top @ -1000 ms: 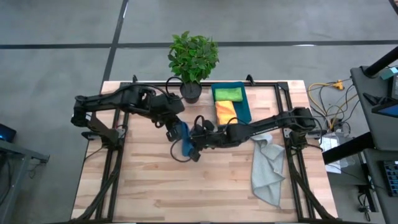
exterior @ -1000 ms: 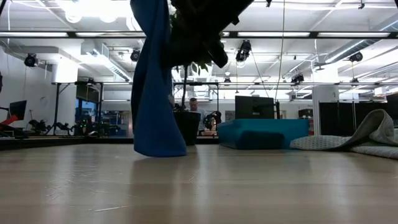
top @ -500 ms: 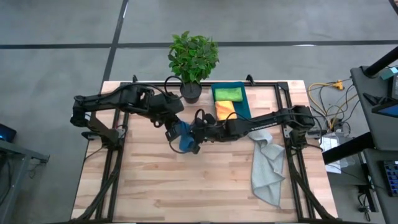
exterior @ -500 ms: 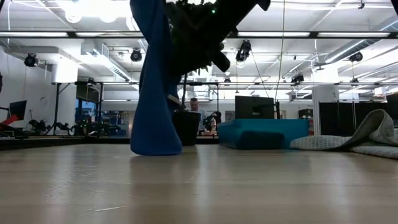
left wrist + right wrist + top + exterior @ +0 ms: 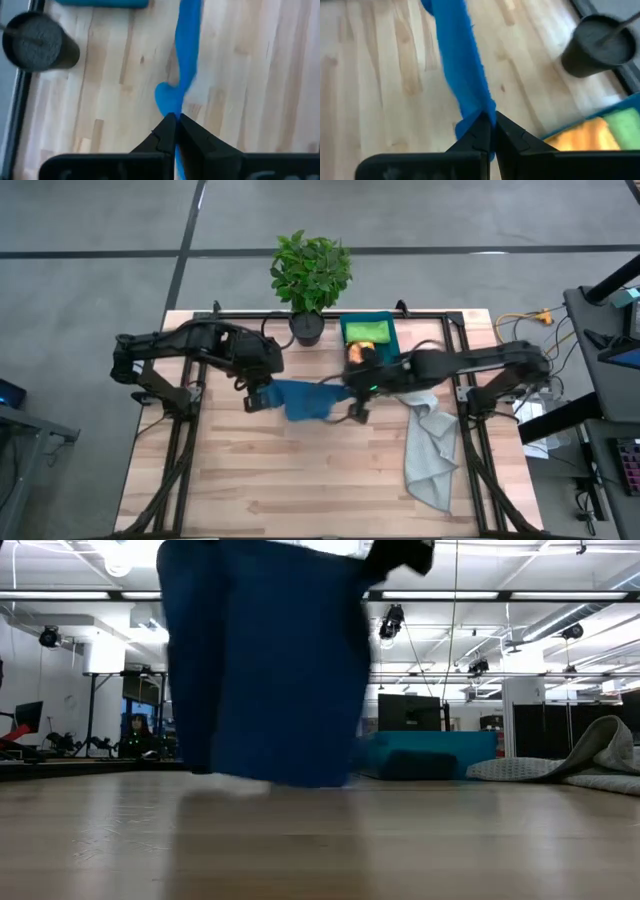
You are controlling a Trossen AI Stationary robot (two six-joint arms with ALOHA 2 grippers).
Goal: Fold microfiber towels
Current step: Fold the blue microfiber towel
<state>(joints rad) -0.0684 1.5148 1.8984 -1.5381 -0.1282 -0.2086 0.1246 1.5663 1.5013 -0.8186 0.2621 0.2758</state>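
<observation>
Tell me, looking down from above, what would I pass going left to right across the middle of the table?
Left gripper, pinching one end of the blue towel → the towel, stretched between both arms → right gripper, pinching its other end → pale grey towel, lying crumpled near the table's right edge.

Stretched taut across mid-surface between the left tool [image 5: 258, 399] and the right tool [image 5: 352, 408], both clamped on it: blue towel [image 5: 305, 399], a hanging curtain whose lower edge nearly reaches the surface [image 5: 250, 480]. Behind it, blocked by the potted plant [image 5: 310, 275] and the teal bin [image 5: 390, 352]; at the right edge, by the crumpled grey towel [image 5: 430, 455]. Bare wood along most of the near half and the left side.
</observation>
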